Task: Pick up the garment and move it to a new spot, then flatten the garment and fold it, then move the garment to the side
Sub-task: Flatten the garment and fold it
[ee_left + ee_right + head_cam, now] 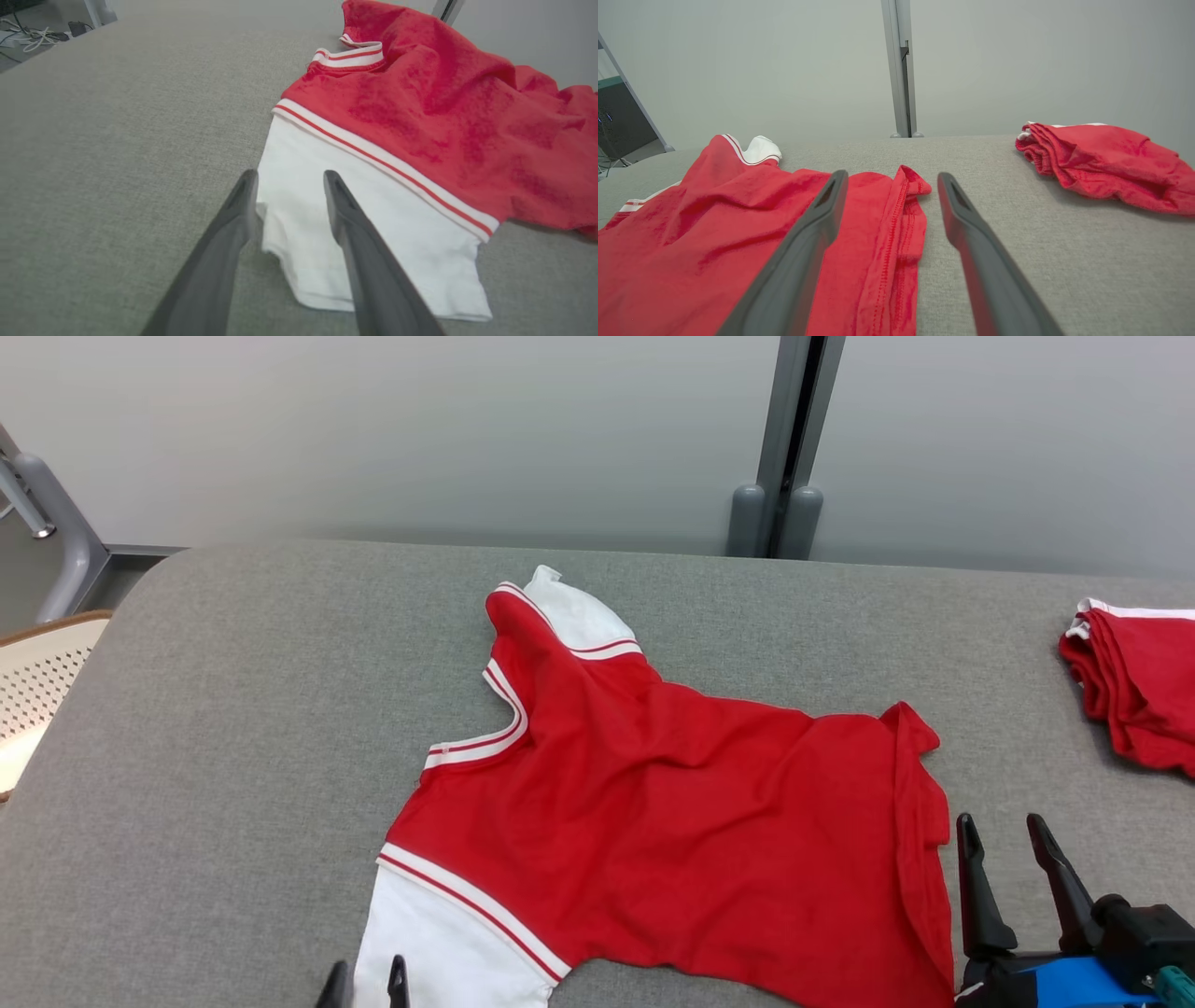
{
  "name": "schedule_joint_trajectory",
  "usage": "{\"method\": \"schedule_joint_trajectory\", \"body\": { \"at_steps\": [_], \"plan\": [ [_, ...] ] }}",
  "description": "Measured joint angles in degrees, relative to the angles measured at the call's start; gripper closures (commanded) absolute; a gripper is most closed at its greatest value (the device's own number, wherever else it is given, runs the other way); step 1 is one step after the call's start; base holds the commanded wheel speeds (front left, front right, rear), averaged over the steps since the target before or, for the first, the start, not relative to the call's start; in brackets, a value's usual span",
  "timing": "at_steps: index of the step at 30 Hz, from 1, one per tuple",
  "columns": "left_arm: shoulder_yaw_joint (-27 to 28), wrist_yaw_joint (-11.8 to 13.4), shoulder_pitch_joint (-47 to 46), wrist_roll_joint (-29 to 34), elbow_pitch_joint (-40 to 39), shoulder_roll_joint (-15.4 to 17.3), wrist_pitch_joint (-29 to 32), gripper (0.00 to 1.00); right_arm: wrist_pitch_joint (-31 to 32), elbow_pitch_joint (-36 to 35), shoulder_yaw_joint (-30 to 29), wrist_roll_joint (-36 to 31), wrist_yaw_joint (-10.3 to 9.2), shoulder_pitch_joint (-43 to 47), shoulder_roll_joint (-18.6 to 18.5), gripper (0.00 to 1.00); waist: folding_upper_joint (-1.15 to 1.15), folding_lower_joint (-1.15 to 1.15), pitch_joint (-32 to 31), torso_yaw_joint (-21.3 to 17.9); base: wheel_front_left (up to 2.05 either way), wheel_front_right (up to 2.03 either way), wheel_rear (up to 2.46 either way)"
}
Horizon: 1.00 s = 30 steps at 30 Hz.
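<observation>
A: Progress on the grey fabric-covered table [233, 709]?
B: Red short-sleeved shirt with white sleeves [653, 803] lies mid-table, spread but wrinkled (one hem edge doubled over). Folding and moving aside are left, I judge.
A: Grippers?
B: Left gripper [289, 176] parted at the near sleeve's edge, right gripper [1001, 823] wide beside the hem; both empty.

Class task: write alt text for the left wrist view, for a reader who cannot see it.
The left gripper, two dark fingers apart, points at the white sleeve of a red garment with striped trim. It lies rumpled on a grey fabric table.
</observation>
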Motion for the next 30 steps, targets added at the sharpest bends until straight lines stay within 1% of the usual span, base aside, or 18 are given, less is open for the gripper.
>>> {"method": "schedule_joint_trajectory", "body": {
  "at_steps": [8, 13, 17, 22, 30],
  "plan": [
    [4.13, 0.03, -1.69, 3.71, -9.5, 0.05, -0.01, 0.0, -0.01, 0.49, -0.73, -0.45, 0.0, 0.4, 0.0, 0.0, 0.0, 0.0, -0.9, -0.71, 0.0, 0.0, 0.0],
    [6.46, -0.37, -3.5, 5.75, -13.16, 0.01, -0.01, 0.0, 0.0, 0.79, -0.54, -0.48, 0.0, 0.99, 0.0, 0.0, 0.0, 0.0, -1.5, -1.86, 0.0, 0.0, 0.0],
    [7.28, -1.09, -5.25, 7.19, -13.83, 0.01, -0.01, 0.0, 0.0, 1.18, -0.82, -0.89, 0.0, 1.1, 0.0, 0.0, 0.0, 0.0, -1.77, -2.93, 0.0, 0.0, 0.0],
    [7.39, -2.54, -8.19, 8.55, -12.83, 0.05, -0.01, 0.0, 0.0, 1.86, -1.07, -1.36, 0.0, 1.15, 0.0, 0.0, 0.0, 0.0, -2.13, -4.3, 0.0, 0.0, 0.0],
    [7.88, -3.05, -10.43, 9.49, -10.98, -0.2, -0.01, 0.0, 0.85, 3.07, -0.76, -2.89, 0.0, 0.76, -0.01, 0.0, 0.0, 0.0, -2.13, -5.68, 0.0, 0.0, 0.0]
  ]
}}
